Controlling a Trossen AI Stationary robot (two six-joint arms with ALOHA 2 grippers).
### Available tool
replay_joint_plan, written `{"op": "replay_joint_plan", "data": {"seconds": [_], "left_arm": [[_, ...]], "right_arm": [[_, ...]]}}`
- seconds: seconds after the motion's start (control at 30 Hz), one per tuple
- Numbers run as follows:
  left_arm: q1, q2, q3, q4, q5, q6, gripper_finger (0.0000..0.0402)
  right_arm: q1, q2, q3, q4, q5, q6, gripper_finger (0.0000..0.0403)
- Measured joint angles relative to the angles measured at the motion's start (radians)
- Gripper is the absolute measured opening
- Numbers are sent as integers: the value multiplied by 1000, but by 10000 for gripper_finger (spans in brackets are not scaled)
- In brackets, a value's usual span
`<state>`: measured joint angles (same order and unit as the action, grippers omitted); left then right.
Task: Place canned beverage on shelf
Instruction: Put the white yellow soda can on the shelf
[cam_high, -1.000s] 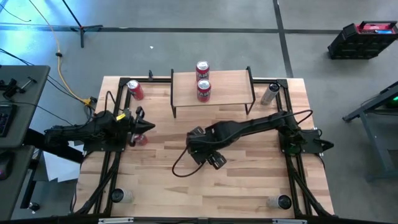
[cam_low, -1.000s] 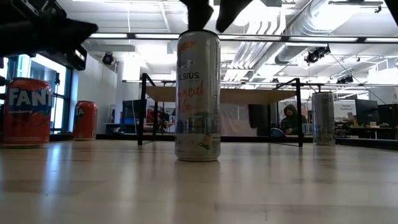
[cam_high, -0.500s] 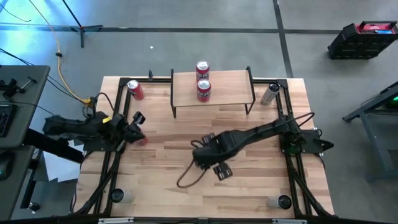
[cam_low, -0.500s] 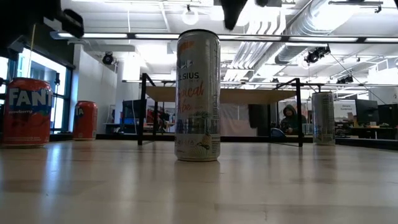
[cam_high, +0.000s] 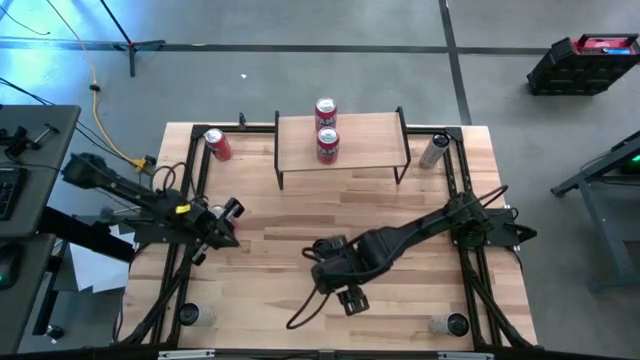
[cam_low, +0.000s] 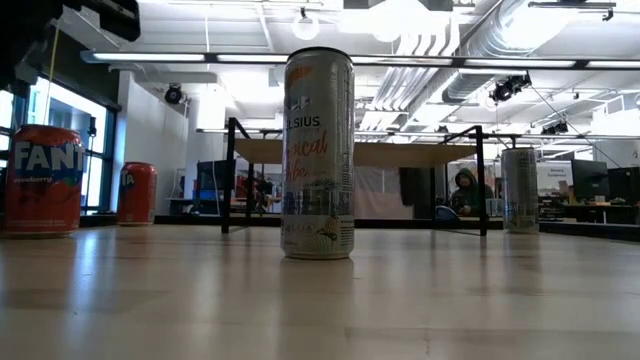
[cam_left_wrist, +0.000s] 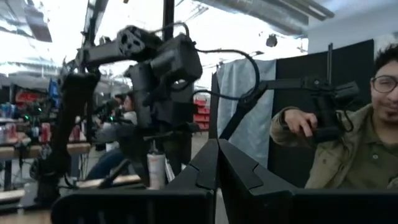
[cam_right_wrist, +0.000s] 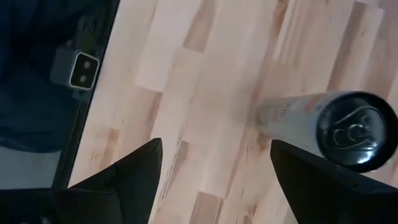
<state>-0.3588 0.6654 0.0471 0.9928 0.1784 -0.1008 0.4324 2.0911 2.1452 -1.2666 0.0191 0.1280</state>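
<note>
Shelf (cam_high: 360, 140) with 2 red cans (cam_high: 327, 145)

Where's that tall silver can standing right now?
The tall silver can stands upright on the bare table, in front of the shelf and apart from it; from above, the right gripper hides it.

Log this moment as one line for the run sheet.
right gripper: open, above tall slim can, not holding | left gripper: shut, empty, table's left side | shelf: two red cans | slim can upright on table
</note>
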Motion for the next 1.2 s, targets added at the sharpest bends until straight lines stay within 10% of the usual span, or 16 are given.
{"op": "replay_joint_plan", "data": {"seconds": [0.43, 0.9, 1.2], "left_arm": [[-55, 382, 166, -4, -53, 26, 3], [-54, 521, 166, -1, -139, 38, 4], [-54, 599, 166, -3, -304, -19, 78]], "right_arm": [[0, 83, -2, -31, 13, 3, 284], [-52, 82, -2, -110, 138, -14, 284], [-75, 82, -2, -109, 249, -42, 284]]}}
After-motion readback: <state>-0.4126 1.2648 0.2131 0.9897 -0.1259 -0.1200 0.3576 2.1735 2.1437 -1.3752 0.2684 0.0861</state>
